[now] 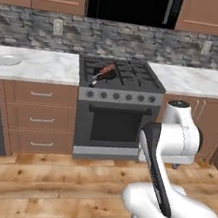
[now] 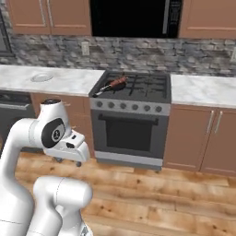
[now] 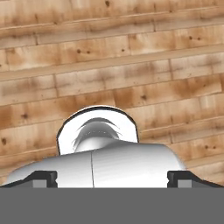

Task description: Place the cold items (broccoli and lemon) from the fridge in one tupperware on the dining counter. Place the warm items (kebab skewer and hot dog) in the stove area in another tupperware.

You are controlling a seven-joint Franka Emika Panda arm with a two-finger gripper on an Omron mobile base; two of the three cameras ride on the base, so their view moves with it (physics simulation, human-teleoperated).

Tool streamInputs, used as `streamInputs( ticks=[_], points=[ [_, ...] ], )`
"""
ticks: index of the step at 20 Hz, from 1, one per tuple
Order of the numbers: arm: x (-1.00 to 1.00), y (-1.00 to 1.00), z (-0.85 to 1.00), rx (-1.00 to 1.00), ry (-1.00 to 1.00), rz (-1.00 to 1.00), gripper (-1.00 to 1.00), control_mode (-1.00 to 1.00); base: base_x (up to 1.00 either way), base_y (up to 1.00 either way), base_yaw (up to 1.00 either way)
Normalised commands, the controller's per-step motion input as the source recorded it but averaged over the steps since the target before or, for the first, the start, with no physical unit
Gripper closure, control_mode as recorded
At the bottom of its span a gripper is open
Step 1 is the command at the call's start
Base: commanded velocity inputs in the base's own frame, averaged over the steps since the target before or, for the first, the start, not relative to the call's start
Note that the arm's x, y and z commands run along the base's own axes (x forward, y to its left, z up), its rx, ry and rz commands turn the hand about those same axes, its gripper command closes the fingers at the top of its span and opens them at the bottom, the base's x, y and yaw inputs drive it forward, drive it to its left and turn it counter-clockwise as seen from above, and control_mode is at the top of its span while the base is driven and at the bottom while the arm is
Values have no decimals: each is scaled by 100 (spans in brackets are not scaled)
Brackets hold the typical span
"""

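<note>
While I watch the left base view, a kebab skewer [image 1: 106, 70] lies in a pan [image 1: 105, 75] on the stove [image 1: 119, 77]. Right base view agrees. Hand view: gripper [image 3: 112, 178] spread wide over wooden floor [image 3: 109, 57], holding nothing.

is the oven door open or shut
Shut: the oven door sits flush with the stove front in both base views, its handle level across the top.

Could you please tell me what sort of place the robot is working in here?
A rendered home kitchen, it seems: a gas stove with an oven door below, marble-look counters over wooden drawers, a stone backsplash and a plank floor.
</note>
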Motion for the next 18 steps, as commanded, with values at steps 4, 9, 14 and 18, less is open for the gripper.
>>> streamInputs(
  ticks=[4, 9, 14, 18],
  points=[
    [0, 0, 0, 0, 0, 0, -100, 100, 98, 64, -35],
    [0, 0, 0, 0, 0, 0, -100, 100, 67, 58, -56],
    [0, 0, 0, 0, 0, 0, -100, 100, 62, 97, -39],
    [0, 0, 0, 0, 0, 0, -100, 100, 55, 84, -19]
  ],
)
